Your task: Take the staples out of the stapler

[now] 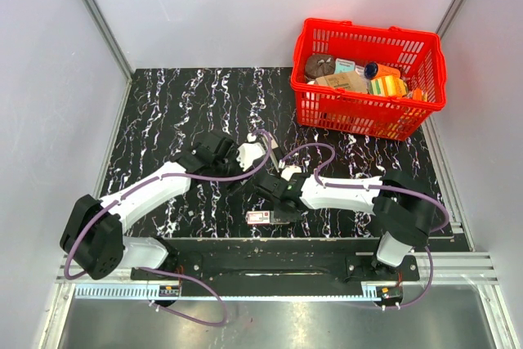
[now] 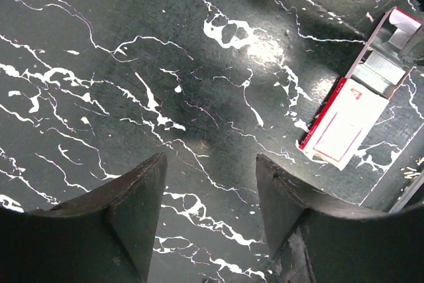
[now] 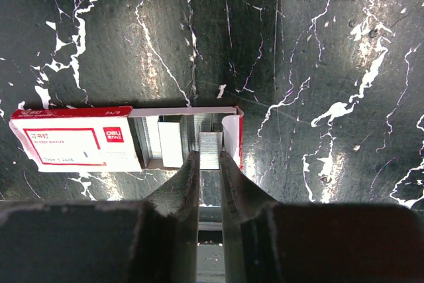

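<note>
I see the white stapler only partly, in the top view, behind and between my grippers. My right gripper [image 3: 209, 154] is closed on a silver strip of staples [image 3: 211, 142] and holds it over the open tray of the small red-and-white staple box [image 3: 79, 142]. In the top view this gripper [image 1: 278, 206] is at the right end of the box [image 1: 259, 217]. My left gripper [image 2: 211, 158] is open and empty, hovering over bare marble. The staple box [image 2: 344, 124] lies to its upper right, with its tray slid out. In the top view the left gripper [image 1: 234, 169] is up and left of the box.
A red plastic basket [image 1: 425, 55] holding several packets and bottles stands at the back right. The black marble tabletop [image 1: 180, 112] is walled by white panels on the left, back and right. Tiny loose staples lie near the box [image 2: 414, 167].
</note>
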{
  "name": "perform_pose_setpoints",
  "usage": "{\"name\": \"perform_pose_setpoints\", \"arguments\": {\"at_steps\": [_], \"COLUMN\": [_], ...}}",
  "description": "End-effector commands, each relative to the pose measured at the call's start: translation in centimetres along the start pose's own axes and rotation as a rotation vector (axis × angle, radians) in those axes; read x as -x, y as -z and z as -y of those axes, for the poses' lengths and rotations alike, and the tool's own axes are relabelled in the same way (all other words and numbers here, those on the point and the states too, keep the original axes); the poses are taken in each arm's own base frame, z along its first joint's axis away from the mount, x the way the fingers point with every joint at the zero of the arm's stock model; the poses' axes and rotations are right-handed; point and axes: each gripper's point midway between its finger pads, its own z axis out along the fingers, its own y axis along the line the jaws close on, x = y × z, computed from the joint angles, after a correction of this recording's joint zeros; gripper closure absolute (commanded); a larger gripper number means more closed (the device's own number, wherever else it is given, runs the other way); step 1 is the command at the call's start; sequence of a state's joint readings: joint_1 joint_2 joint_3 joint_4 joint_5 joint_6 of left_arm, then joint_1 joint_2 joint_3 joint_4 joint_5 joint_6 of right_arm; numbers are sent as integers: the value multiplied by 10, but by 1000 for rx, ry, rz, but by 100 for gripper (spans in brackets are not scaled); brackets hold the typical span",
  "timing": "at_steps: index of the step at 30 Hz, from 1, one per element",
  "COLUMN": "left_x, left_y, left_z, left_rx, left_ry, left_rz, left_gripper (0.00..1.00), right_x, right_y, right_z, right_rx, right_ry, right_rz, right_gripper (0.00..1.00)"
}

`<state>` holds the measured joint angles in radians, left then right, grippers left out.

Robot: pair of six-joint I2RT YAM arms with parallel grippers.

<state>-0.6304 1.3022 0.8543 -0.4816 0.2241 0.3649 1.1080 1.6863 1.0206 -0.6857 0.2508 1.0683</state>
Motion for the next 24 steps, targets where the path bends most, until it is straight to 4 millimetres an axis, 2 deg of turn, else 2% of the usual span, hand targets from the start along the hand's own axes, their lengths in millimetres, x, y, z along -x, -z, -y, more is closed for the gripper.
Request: {"name": "perform_pose_setpoints", "arguments": {"at_steps": [1, 7, 15, 18, 21, 24], "left_x": [27, 24, 27, 23, 16, 8], "left_y": [12, 11, 17, 15, 10, 6], "left_z": [-1, 0, 4, 4, 6, 12], "left_rx": [12, 13, -9, -10, -27, -51], "left_ry": [-8, -22, -32, -44, -57, -64], "left_rz": [78, 69, 71, 57, 25, 0], "left_gripper": [39, 39, 39, 40, 48, 49], "right_x": [14, 14, 19, 29, 44, 51], "right_y": [4, 6, 18, 40, 68, 87], "right_z": [-6, -5, -14, -22, -33, -33], "right_rx": [4, 5, 48, 100, 177, 221], "right_ry": [-4, -4, -12, -22, -33, -42], "right_rz": [43, 39, 48, 75, 121, 152], "right_gripper": [84, 71, 69, 69, 69, 70]}}
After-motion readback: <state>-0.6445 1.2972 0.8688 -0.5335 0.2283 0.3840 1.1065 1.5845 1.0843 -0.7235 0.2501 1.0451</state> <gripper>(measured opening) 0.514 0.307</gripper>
